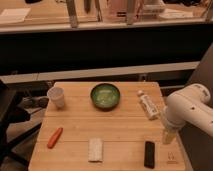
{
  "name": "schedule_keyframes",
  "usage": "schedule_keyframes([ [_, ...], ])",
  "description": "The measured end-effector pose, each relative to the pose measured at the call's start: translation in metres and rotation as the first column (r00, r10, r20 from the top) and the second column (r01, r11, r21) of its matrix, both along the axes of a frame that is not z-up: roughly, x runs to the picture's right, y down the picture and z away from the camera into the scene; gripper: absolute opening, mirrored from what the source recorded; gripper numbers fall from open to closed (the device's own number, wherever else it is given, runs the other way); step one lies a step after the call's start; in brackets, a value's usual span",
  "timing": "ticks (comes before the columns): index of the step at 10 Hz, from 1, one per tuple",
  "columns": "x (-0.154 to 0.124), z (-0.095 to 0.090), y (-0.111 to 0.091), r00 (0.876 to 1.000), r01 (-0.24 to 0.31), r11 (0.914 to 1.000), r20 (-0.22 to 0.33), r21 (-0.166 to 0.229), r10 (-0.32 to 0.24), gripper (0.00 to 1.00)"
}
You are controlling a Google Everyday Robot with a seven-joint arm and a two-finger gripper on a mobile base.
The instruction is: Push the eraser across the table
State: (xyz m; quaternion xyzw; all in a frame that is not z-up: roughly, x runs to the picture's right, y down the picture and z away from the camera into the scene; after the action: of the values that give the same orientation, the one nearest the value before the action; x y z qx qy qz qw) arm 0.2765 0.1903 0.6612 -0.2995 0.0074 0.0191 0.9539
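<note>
The eraser (149, 154) is a small flat black bar lying near the front right edge of the light wooden table (125, 127), its long side pointing away from me. My gripper (168, 136) hangs from the white arm at the table's right side. It points down, just right of and slightly behind the eraser, well above the table.
A whitish pad (95, 149) lies left of the eraser. A white labelled tube (148, 105) lies behind the gripper. A green bowl (105, 96), a white cup (56, 97) and an orange carrot-like piece (55, 137) are further left. A dark counter stands behind the table.
</note>
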Motion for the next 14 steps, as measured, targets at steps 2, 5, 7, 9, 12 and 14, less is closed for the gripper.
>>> schedule_keyframes([
  [2, -0.002, 0.0, 0.003, 1.0, 0.001, 1.0, 0.003, -0.006, -0.001, 0.8],
  [5, -0.002, -0.001, 0.008, 1.0, -0.009, 0.9999, 0.001, -0.014, 0.009, 0.8],
  [7, -0.002, -0.002, 0.011, 1.0, -0.01, 0.9998, 0.002, -0.018, 0.01, 0.8],
  [9, -0.002, -0.003, 0.015, 1.0, -0.014, 0.9996, -0.001, -0.024, 0.014, 0.8],
  [12, -0.003, -0.003, 0.019, 1.0, -0.018, 0.9994, -0.002, -0.031, 0.018, 0.8],
  [14, -0.003, -0.003, 0.022, 1.0, -0.022, 0.9992, -0.008, -0.035, 0.021, 0.78],
])
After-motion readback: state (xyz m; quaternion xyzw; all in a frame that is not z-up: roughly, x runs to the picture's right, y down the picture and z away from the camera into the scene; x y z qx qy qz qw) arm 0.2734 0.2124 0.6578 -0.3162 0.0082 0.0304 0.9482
